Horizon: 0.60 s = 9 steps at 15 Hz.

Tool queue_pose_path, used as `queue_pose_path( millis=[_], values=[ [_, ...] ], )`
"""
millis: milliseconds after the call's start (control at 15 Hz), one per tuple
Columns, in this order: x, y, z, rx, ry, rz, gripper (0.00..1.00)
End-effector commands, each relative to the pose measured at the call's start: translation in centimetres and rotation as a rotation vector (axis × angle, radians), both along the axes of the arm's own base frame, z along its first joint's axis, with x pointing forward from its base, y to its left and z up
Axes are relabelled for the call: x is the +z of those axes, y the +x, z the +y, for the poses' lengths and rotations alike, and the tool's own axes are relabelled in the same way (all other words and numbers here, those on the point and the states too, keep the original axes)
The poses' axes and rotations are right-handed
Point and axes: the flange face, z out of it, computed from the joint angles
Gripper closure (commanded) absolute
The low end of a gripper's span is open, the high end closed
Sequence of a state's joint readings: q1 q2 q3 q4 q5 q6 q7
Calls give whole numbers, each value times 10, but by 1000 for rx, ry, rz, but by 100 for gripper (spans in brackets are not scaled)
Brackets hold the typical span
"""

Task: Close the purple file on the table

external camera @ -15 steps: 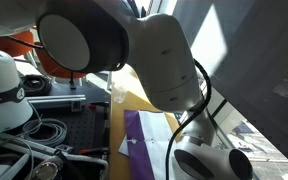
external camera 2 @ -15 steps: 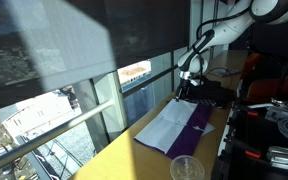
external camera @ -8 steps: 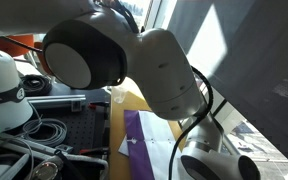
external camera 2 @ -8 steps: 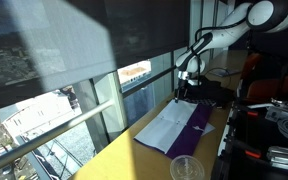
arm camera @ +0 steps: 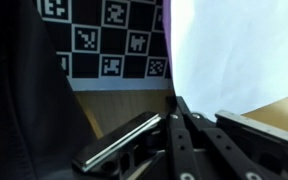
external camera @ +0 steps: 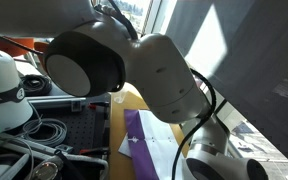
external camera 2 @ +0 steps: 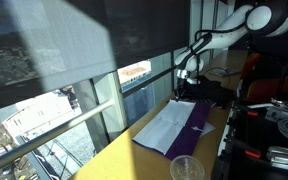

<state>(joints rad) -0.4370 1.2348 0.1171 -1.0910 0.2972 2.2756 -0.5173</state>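
The purple file [external camera 2: 198, 121] lies open on the yellowish wooden table [external camera 2: 134, 150], its white sheets [external camera 2: 166, 126] spread beside the purple cover. In an exterior view it shows partly under the arm, as a purple strip [external camera: 138, 133]. My gripper [external camera 2: 184, 91] hangs at the file's far end. In the wrist view the gripper [arm camera: 177, 104] is shut, its fingertips meeting right at the edge of the white paper [arm camera: 234, 50]. I cannot tell whether a sheet is pinched between them. The gripper is outside the close exterior view.
A small clear cup [external camera 2: 187, 168] stands at the table's near end. A black cable-strewn platform [external camera: 44, 135] runs along one side of the table, windows along the other. A black-and-white marker board [arm camera: 104, 40] lies beyond the file.
The jaws have gone from open to shut at the file's far edge. The arm has shifted slightly; the file lies as before.
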Motion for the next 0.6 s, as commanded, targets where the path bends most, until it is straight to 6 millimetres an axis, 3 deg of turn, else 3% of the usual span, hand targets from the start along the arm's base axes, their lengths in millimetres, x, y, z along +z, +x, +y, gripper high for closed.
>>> queue_pose_path(
  millis=[0, 533],
  values=[
    [37, 10, 0, 30, -51, 4, 100],
    [193, 12, 19, 217, -301, -65, 100]
  ],
)
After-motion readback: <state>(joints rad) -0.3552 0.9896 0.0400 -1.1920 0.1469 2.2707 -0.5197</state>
